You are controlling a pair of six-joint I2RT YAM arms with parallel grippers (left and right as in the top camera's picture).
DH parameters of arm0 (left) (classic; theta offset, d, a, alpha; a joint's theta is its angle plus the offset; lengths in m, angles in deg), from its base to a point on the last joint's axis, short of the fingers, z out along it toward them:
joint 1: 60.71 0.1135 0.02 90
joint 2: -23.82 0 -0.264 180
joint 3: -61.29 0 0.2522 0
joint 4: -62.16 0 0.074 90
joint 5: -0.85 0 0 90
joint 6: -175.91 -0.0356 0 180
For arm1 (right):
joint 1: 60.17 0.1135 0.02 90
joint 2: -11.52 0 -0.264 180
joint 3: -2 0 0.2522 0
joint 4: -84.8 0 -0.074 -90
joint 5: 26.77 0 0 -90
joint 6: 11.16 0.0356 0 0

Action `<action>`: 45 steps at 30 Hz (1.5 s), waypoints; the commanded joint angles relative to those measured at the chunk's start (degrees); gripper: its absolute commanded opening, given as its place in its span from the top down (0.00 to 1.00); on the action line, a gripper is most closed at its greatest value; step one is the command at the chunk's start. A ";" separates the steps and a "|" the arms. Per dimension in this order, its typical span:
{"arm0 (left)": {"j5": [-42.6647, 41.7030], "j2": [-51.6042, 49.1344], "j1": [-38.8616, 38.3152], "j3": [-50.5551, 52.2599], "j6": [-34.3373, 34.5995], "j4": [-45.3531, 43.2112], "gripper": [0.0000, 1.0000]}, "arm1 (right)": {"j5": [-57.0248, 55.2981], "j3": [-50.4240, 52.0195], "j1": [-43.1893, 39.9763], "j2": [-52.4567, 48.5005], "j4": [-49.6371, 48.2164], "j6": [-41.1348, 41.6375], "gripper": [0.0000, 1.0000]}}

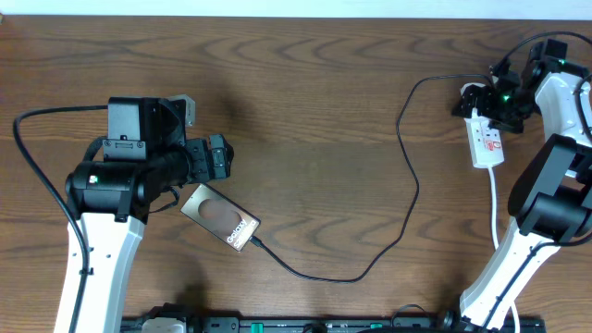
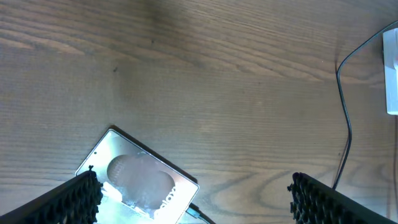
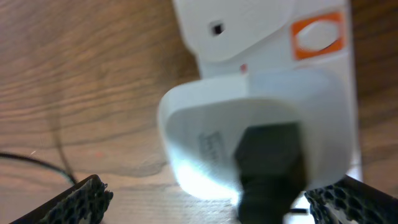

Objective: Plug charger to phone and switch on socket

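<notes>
Blurred close under right gripper [image 3: 211,196]: socket [image 3: 261,37] and black plug [image 3: 270,162], also cut off at top and bottom edges. Clipped by bottom edge between left gripper [image 2: 196,193] fingers: near end of phone [image 2: 140,177]. Can't read switch [image 3: 317,34] position.

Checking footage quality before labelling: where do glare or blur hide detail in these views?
Left wrist: glare washes out the phone face, so its lettering is barely legible. Right wrist: the socket is too close, soft and out of focus. Overhead: sharp and evenly lit.
</notes>
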 commanded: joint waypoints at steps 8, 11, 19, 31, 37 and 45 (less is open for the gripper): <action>0.74 -0.20 -0.20 1.14 -1.20 0.46 0.05 | -2.84 -3.72 1.09 -1.53 0.00 -0.24 0.01; 0.76 -0.20 -0.20 1.14 -1.20 0.48 0.05 | -2.82 -3.72 1.09 -1.53 -0.04 -0.24 0.01; 0.74 -0.20 -0.20 1.14 -1.20 0.48 0.05 | -0.85 -2.64 1.42 -1.55 -0.83 -0.24 0.01; 0.74 -0.20 -0.20 1.14 -1.20 0.48 0.05 | 1.97 -0.46 1.95 -1.55 -2.08 -0.20 0.01; 0.74 -0.20 -0.20 1.14 -1.20 0.48 0.05 | 2.14 -0.17 1.95 -1.55 -1.86 0.02 0.01; 0.74 -0.20 -0.20 1.14 -1.20 0.48 0.05 | 5.09 -0.11 1.95 -1.55 -1.68 0.48 0.01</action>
